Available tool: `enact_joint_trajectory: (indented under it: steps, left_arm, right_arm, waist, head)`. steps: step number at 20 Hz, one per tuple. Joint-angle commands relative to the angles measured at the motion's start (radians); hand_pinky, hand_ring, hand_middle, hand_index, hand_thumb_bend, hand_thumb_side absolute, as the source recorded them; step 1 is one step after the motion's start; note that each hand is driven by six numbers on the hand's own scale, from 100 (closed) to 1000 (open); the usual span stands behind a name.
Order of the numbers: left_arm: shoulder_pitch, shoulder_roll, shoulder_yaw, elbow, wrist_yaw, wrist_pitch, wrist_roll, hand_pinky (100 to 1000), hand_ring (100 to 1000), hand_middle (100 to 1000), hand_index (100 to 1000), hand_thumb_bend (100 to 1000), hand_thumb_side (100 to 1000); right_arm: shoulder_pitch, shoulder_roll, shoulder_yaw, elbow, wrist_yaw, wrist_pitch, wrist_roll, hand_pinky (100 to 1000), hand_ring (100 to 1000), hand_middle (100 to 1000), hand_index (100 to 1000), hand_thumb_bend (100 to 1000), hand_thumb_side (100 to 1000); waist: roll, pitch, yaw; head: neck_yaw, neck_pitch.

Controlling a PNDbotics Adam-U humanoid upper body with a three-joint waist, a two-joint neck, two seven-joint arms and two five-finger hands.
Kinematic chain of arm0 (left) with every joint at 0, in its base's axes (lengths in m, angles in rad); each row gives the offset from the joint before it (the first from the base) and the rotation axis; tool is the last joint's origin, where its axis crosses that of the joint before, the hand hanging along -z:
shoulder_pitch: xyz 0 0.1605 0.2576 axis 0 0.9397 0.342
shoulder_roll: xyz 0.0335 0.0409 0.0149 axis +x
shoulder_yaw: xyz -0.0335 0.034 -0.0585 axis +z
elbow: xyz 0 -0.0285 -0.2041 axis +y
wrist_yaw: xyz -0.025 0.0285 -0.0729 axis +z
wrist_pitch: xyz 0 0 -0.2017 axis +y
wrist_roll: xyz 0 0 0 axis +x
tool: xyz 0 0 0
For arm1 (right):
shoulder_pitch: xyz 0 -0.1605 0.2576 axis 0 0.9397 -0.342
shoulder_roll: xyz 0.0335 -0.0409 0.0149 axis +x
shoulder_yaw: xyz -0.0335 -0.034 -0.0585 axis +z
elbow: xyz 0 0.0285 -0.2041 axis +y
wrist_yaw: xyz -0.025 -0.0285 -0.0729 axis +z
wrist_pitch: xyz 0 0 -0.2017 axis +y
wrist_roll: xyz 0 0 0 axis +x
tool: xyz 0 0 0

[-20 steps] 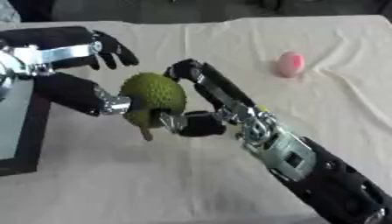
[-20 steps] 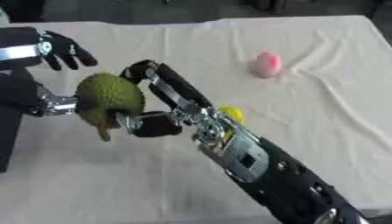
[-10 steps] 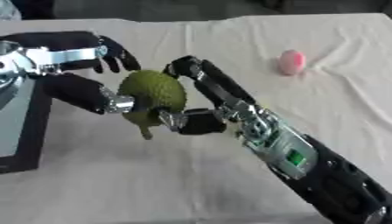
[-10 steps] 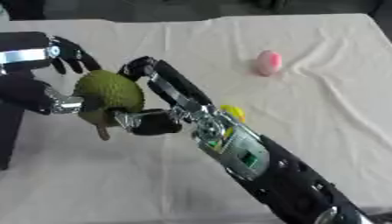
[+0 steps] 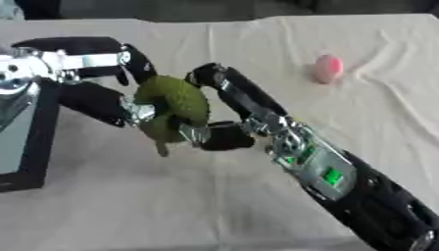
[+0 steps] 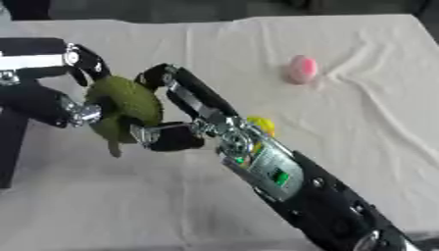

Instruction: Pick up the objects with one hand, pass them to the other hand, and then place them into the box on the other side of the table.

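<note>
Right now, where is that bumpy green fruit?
The green fruit is left of centre, above the cloth, held between the left hand and right hand, beside the box.

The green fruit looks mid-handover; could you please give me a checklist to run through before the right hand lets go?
1. Left hand wrapped around the green fruit: ok, fingers above and thumb below it.
2. Right hand has its fingers on the fruit: ok, so release has not begun.
3. Fruit held off the white cloth: ok.
4. Box within view on the left side: ok, only its dark edge shows.
5. Box interior free: cannot tell.
6. Pink object and the yellow object out of the path: ok.
</note>
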Motion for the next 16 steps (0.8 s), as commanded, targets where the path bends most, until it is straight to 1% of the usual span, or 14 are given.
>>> enact_joint_trajectory:
  steps: [1, 3, 5, 9, 11, 12, 15, 16]
  left_arm:
    - [-0.011, 0.018, 0.022, -0.023, 0.022, 0.092, -0.061, 773, 753, 637, 598, 100, 260]
    - [-0.011, 0.019, 0.024, -0.029, 0.021, 0.088, -0.032, 753, 720, 598, 544, 100, 179]
    - [-0.009, 0.020, 0.024, -0.032, 0.013, 0.080, -0.004, 738, 697, 570, 501, 100, 148]
    - [-0.005, 0.021, 0.025, -0.033, -0.003, 0.067, 0.046, 722, 667, 532, 446, 100, 123]
    - [-0.004, 0.020, 0.025, -0.033, -0.013, 0.061, 0.064, 716, 657, 517, 435, 100, 109]
    - [-0.004, 0.020, 0.025, -0.035, -0.021, 0.057, 0.075, 714, 652, 512, 426, 100, 100]
    - [-0.002, 0.021, 0.027, -0.038, -0.060, 0.035, 0.106, 712, 644, 501, 416, 100, 100]
    - [-0.001, 0.020, 0.027, -0.036, -0.073, 0.026, 0.114, 712, 642, 498, 414, 100, 100]
  right_arm:
    - [-0.014, -0.009, -0.009, -0.011, -0.004, 0.000, 0.002, 814, 587, 439, 533, 100, 100]
    - [-0.014, -0.008, -0.009, -0.008, -0.005, 0.004, -0.001, 812, 593, 448, 543, 100, 100]
    - [-0.013, -0.009, -0.009, -0.005, -0.005, 0.011, 0.001, 808, 607, 469, 568, 100, 100]
    - [-0.012, -0.010, -0.008, -0.005, -0.004, 0.024, 0.015, 803, 620, 493, 599, 100, 100]
    - [-0.012, -0.010, -0.007, -0.007, -0.003, 0.026, 0.021, 802, 637, 517, 631, 100, 100]
    - [-0.011, -0.011, -0.006, -0.008, -0.001, 0.023, 0.028, 802, 663, 548, 669, 100, 100]
    - [-0.010, -0.014, -0.003, -0.010, 0.015, 0.012, 0.071, 816, 747, 651, 800, 100, 459]
    - [-0.009, -0.014, -0.004, -0.008, 0.024, 0.011, 0.087, 826, 768, 588, 836, 100, 580]
  waist:
    - [0.004, -0.015, 0.000]
    - [0.004, -0.016, -0.001]
    - [0.003, -0.016, -0.001]
    - [0.003, -0.016, -0.001]
    - [0.002, -0.016, -0.001]
    - [0.002, -0.016, -0.001]
    - [0.002, -0.015, -0.002]
    - [0.002, -0.015, -0.003]
  head:
    - [0.002, 0.007]
    - [0.002, 0.006]
    - [0.002, 0.004]
    - [0.002, -0.001]
    - [0.001, -0.002]
    - [0.001, -0.003]
    - [0.003, -0.005]
    - [0.003, -0.006]
